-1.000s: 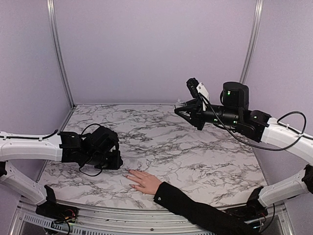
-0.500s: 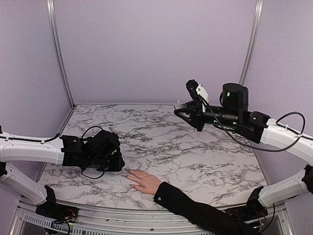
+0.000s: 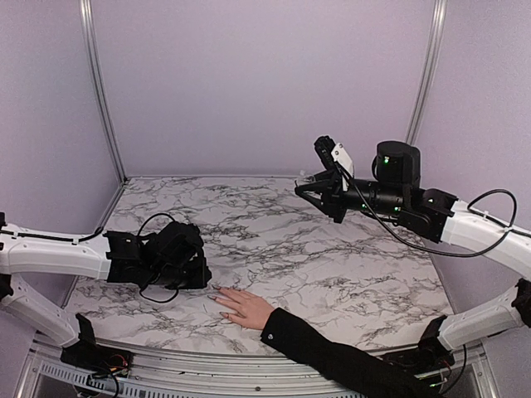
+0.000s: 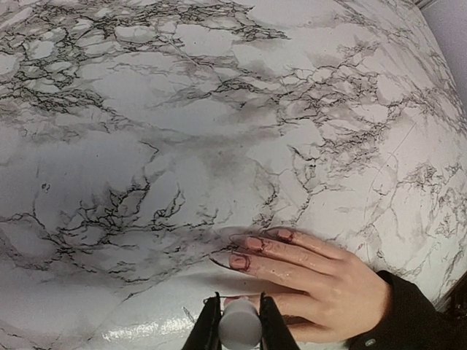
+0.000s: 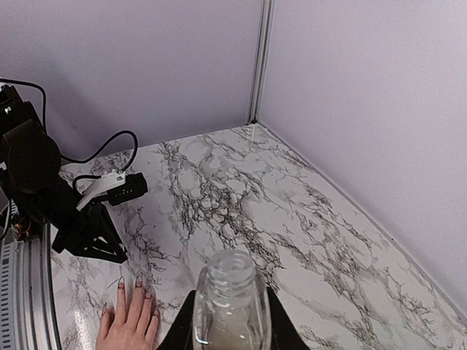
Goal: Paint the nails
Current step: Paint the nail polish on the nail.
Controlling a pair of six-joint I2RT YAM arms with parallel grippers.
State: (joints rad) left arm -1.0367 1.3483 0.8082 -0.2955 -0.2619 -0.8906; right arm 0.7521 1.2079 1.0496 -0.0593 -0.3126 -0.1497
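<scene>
Reading the setup: the nails (image 4: 241,261) are sitting on a pale hand (image 4: 321,281) lying palm-down on the tabletop (image 3: 274,240) at the near edge, pointing left, black sleeve (image 3: 348,361) trailing off near right; left pincer (image 4: 239,310) is hovering just beside the nails on their left, clamping narrow on a small pale round cap (image 4: 239,326), brush end not showing; right pincer (image 5: 228,321) is hanging high over the far right, closed around a clear open-necked bottle (image 5: 228,288). I'm judging the nails as hard, smooth and slick, but tiny and bedded in soft living fingers that may be twitching; nothing there is for gripping; only a brush tip should be touching them, lightly, stroking along each nail; the grip is belonging on the cap, well clear of skin; some nails are looking reddish already, coverage I cannot tell.
</scene>
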